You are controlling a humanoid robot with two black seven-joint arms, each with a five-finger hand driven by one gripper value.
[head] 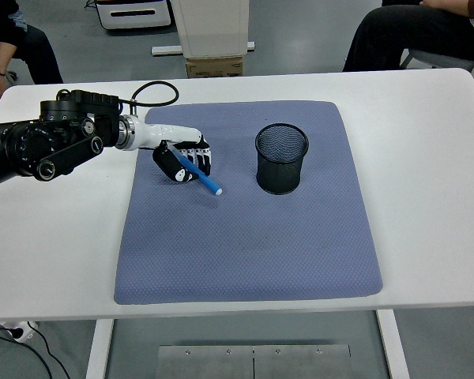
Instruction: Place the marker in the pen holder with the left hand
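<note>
Over the left part of the blue mat [245,237] on the white tabletop [426,158], the left robot hand [186,161] has its fingers closed around the blue marker [202,179], tip pointing down-right, well apart from the black mesh pen holder [281,159]
</note>
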